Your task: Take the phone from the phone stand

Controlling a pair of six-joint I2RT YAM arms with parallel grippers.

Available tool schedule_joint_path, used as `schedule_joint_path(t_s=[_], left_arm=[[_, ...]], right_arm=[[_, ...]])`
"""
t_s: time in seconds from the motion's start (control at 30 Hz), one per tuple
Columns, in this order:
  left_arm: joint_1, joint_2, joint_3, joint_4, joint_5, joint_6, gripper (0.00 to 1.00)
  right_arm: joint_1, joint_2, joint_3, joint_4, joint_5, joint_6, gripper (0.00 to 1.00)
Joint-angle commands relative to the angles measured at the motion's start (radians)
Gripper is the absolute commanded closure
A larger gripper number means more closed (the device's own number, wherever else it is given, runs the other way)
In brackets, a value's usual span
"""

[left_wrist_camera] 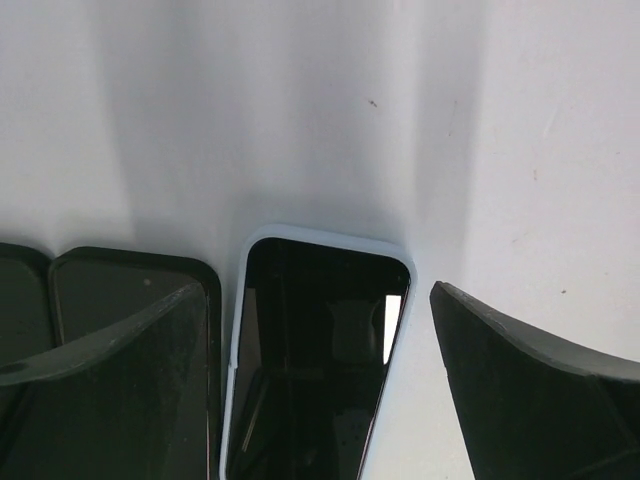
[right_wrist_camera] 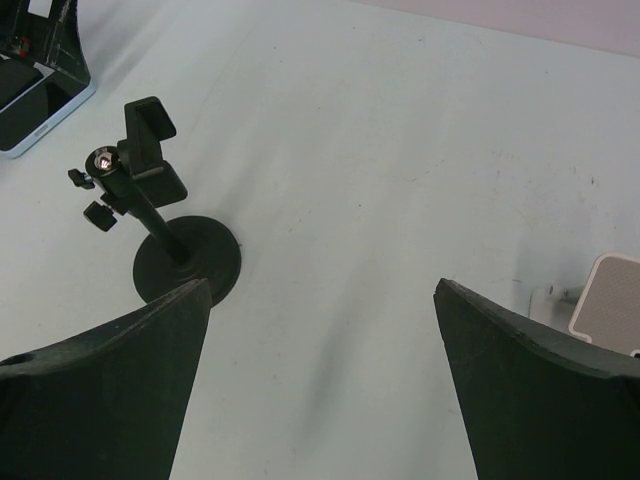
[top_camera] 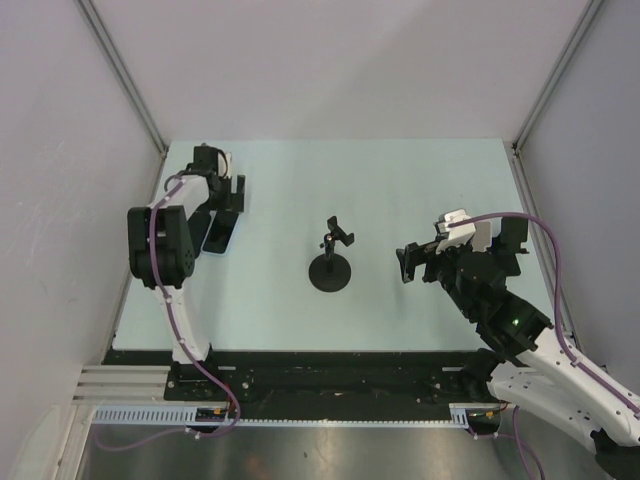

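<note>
At the far left of the surface (top_camera: 420, 180) the left hand (top_camera: 226, 200) hangs over the phone (left_wrist_camera: 315, 360), its fingers (left_wrist_camera: 540, 390) spread to either side of it. The one on the right of the wrist view stands clear of the case. The other overlaps the dark object beside the phone in that view, so contact there cannot be judged. This looks like a set-down: the phone lies flat and bears its own weight, with nothing pinching it. It is a dark slab with a glossy black screen that catches a small bright reflection, set in a pale blue case with rounded corners (the case shows as a thin rim all round).

In the middle stands the stand (top_camera: 331, 262), a round black base with a thin stem and a small clamp on top. The clamp holds nothing, so the task seems all but done.

On the right, the right hand (top_camera: 408, 263) hovers near the stand, facing it with its fingers wide apart and gripping nothing, probably placed to steady the base if needed.
</note>
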Motion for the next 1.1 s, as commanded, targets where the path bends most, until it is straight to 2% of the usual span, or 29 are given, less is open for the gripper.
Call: schedule_joint_path(t_s=[0.0,0.13,0.23,0.43,0.73,0.77,1.07], left_arm=[[-0.001,-0.096,0.023,-0.004,0.007,0.008,0.01],[-0.018,-0.081,0.055,-0.005,0.089,0.003,0.0],[-0.074,-0.048,0.081,-0.004,0.096,0.003,0.01],[-0.111,0.038,0.138,-0.005,0.084,0.025,0.02],[-0.108,0.093,0.126,-0.008,-0.018,0.088,0.19],[-0.11,0.093,0.121,-0.01,-0.022,0.097,0.23],[-0.102,0.073,0.047,-0.017,-0.085,0.141,0.34]], right_arm=[[-0.003,0.0,-0.001,0.012,-0.008,-0.003,0.0],[-0.004,0.008,-0.001,0.012,-0.007,-0.005,0.0],[-0.006,0.008,-0.001,0.015,-0.008,-0.008,0.0],[-0.004,0.01,-0.001,0.011,-0.005,-0.009,0.0],[-0.007,0.016,-0.001,0.014,-0.011,-0.011,0.0],[-0.007,0.019,-0.001,0.015,-0.013,-0.009,0.0],[-0.01,0.019,-0.001,0.018,-0.024,-0.011,0.0]])
